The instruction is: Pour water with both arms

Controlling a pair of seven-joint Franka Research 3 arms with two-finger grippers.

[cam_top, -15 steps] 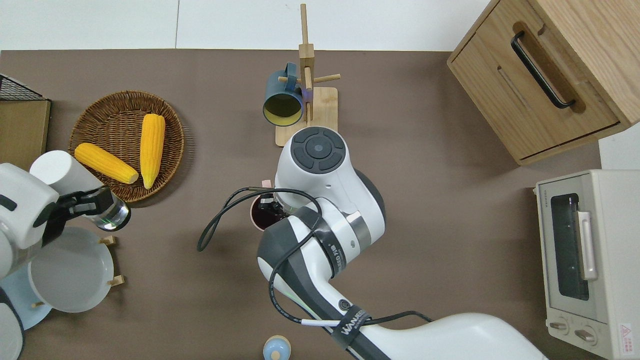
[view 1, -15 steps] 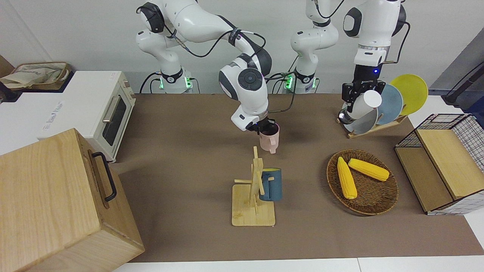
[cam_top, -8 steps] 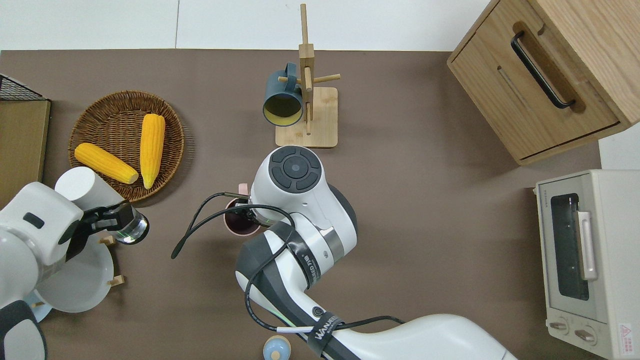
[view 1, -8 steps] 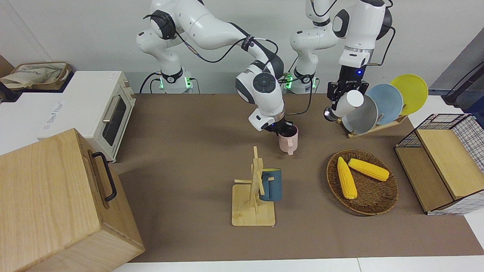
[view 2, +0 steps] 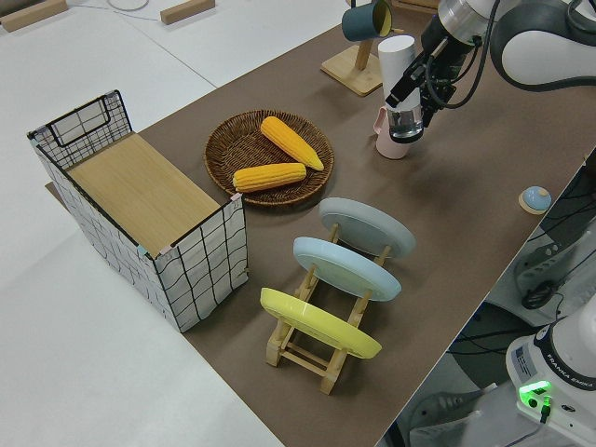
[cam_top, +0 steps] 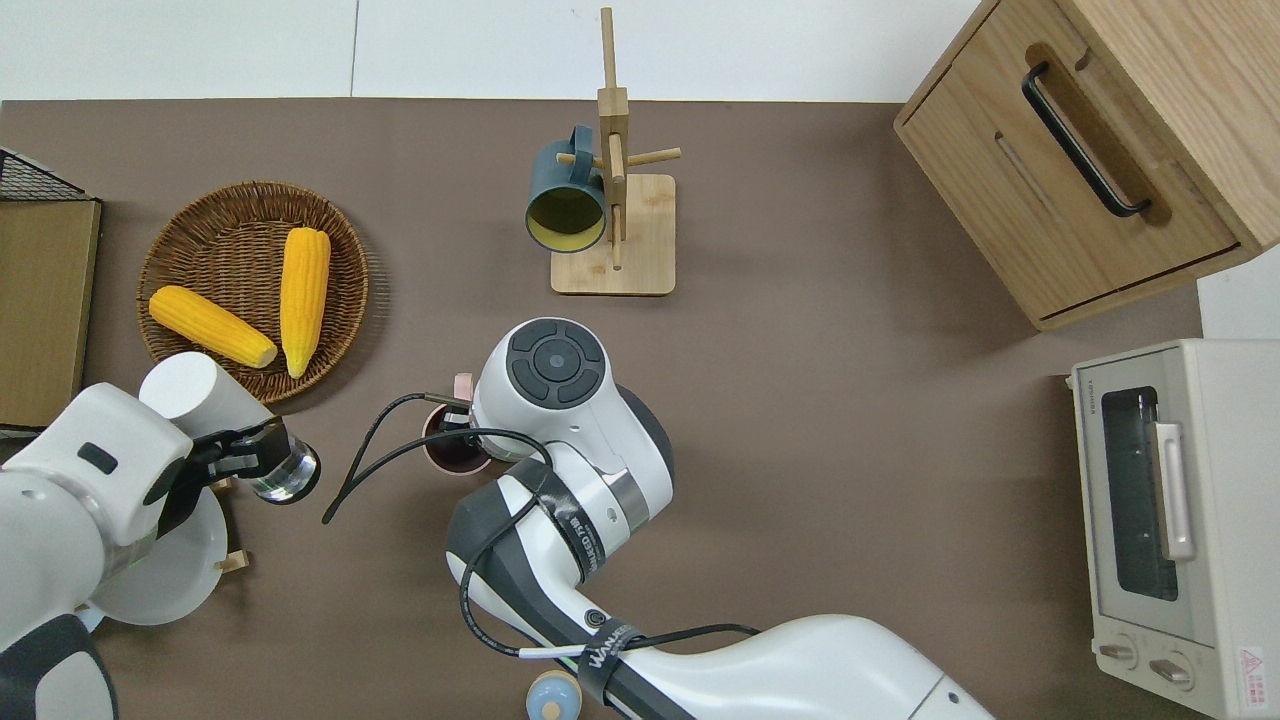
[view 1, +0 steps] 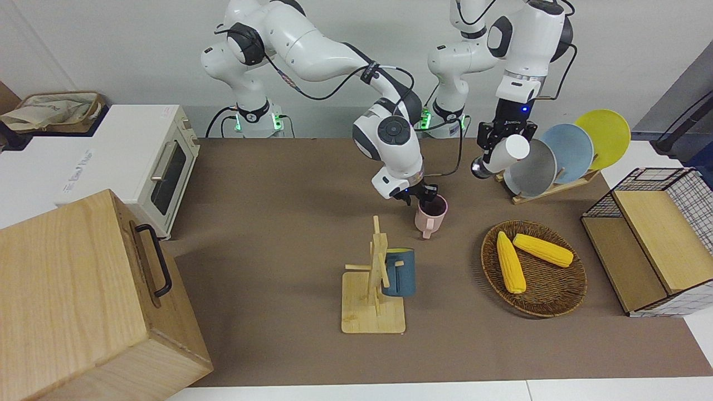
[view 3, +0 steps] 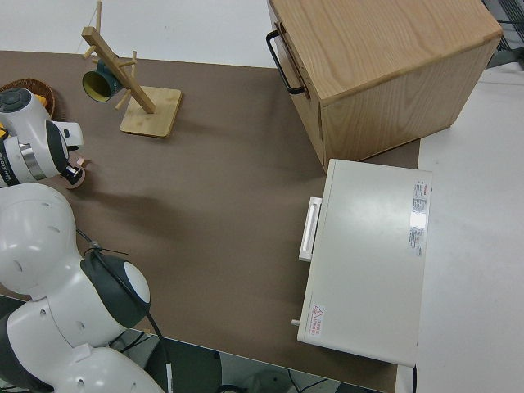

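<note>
My left gripper point(view 1: 497, 147) point(cam_top: 245, 455) is shut on a white bottle point(view 1: 509, 151) point(cam_top: 190, 392) point(view 2: 399, 58). The bottle is tilted, its clear end point(cam_top: 287, 477) low and aimed toward the pink mug. It hangs over the table beside the plate rack. My right gripper point(view 1: 424, 195) is open at the rim of the pink mug point(view 1: 430, 214) point(cam_top: 450, 452) point(view 2: 385, 142) point(view 3: 77, 175), near the table's middle. The mug's handle points away from the robots. From above, the right wrist point(cam_top: 545, 365) hides most of the fingers.
A wooden mug tree point(view 1: 374, 278) holds a blue mug point(view 1: 400, 272). Toward the left arm's end are a wicker basket point(view 1: 548, 289) with two corn cobs, a plate rack point(view 1: 557, 186) and a wire crate point(view 1: 665, 234). A wooden cabinet point(view 1: 83, 301) and toaster oven point(view 1: 150, 161) occupy the other end.
The right arm has carried the pink mug toward the left arm's end of the table. The left arm has brought the tilted bottle toward the mug, so the two are closer.
</note>
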